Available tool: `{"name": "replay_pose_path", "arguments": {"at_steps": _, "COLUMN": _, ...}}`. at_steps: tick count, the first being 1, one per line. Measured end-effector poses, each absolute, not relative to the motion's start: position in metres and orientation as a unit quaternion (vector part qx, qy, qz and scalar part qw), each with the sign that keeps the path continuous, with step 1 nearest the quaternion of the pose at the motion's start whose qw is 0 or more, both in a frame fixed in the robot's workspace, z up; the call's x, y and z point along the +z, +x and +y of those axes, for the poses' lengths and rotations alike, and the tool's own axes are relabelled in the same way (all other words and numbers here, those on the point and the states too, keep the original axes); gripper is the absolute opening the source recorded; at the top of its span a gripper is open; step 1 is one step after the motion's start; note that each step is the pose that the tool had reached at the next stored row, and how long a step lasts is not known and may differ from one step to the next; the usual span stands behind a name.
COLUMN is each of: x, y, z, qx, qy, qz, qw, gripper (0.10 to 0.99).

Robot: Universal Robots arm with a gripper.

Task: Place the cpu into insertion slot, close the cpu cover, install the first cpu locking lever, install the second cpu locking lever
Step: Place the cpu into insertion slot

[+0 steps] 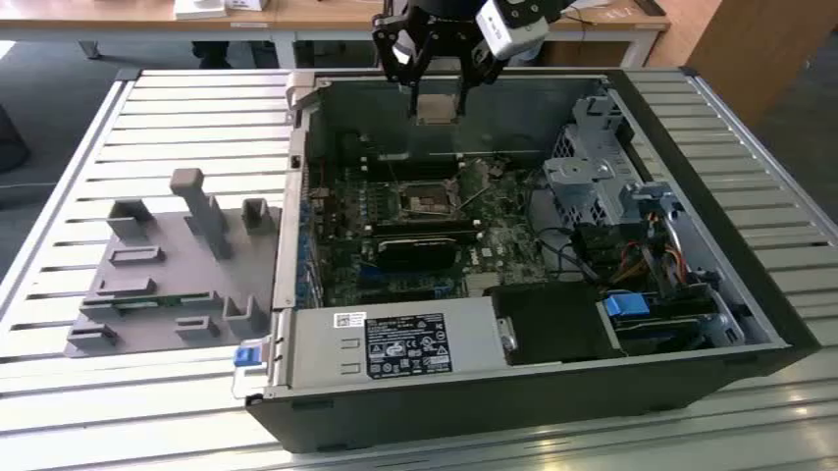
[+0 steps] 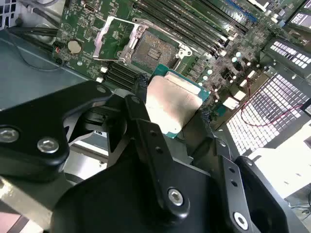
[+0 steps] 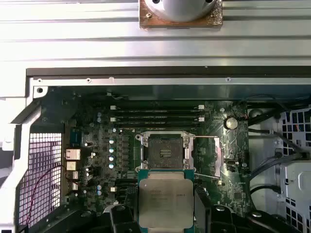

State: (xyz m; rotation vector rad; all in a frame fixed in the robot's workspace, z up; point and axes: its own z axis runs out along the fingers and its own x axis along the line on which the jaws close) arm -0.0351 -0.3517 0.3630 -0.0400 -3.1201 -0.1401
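the gripper [image 1: 438, 96] is pinching the chip [image 1: 437, 108] by its edges, hanging at twelve o'clock of the bare socket [image 1: 429, 203] in the exterior view. the cover [image 2: 131, 42] stands flipped open. no step looks finished; all four remain.

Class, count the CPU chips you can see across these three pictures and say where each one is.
1. The cpu is clamped in the gripper, apart from the empty insertion slot. Another could lie hidden.
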Motion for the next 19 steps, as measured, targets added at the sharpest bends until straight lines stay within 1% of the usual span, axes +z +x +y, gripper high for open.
{"name": "replay_pose_path", "arguments": {"at_steps": 19, "x": 0.363, "y": -0.0351, "z": -0.3516, "qx": -0.045, "qy": -0.019, "qz": -0.999, "qw": 0.009, "gripper": 0.541}}
